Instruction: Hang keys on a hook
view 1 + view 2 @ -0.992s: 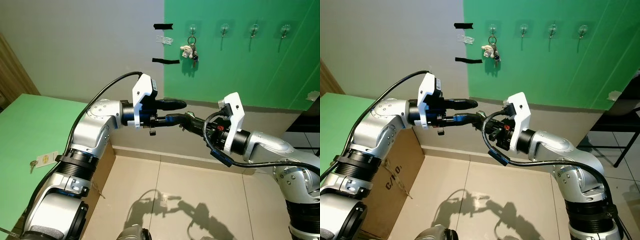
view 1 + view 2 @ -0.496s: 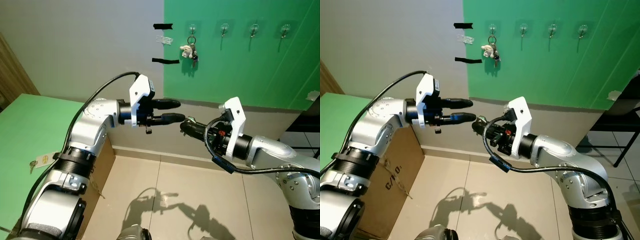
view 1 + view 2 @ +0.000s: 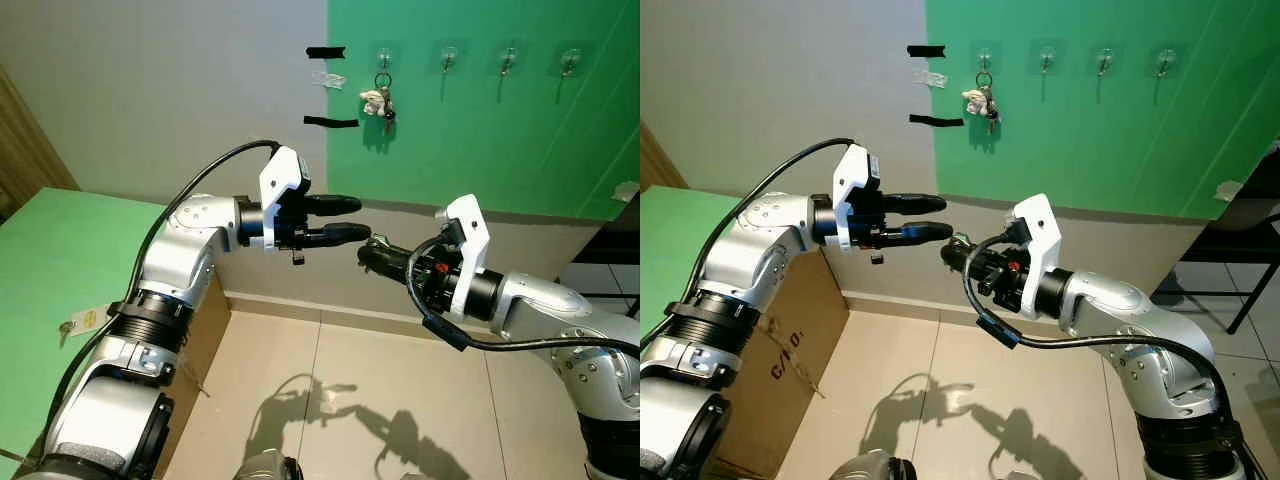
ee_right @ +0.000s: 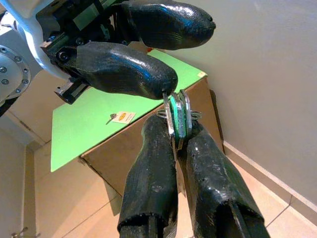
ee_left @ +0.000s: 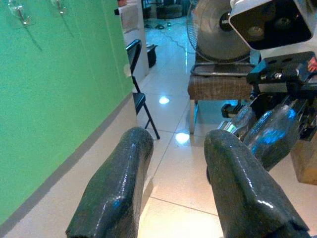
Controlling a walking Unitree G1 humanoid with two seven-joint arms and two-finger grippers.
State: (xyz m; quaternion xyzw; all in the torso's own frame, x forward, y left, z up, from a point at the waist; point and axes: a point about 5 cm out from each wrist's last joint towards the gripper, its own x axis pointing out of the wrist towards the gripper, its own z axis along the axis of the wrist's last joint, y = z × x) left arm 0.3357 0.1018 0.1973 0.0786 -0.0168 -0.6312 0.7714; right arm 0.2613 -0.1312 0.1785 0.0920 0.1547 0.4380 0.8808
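Between the two raised arms, out in front of the robot and well below the wall hooks, the right gripper (image 4: 174, 130) has its two black fingers pressed together on a small bunch of flat silver keys with a green tab (image 4: 177, 117), which stick out past the fingertips edge-on, their long axis in line with the fingers and aimed toward the left arm. The left gripper (image 3: 352, 219) hangs just beside that tip, its fingers spread a little with nothing between them; in the right wrist view its lower finger (image 4: 119, 69) comes very close to the top of the keys, though whether it touches I cannot tell. The row of clear suction hooks on the green wall (image 3: 508, 58) lies up and ahead of both arms, well apart from the keys. The leftmost clear hook (image 3: 383, 55) already carries another key bunch with a pale fluffy charm (image 3: 378, 100); the three to its right look bare. Since the right arm holds the keys and sits nearer those bare hooks, my judgement is that the lift falls to it: the keys point sideways now, so the wrist must turn them toward the wall and raise them well up. A tagged key lying on the green tabletop (image 3: 88, 319) by the cardboard box (image 3: 782, 358) sits off to the robot's left.
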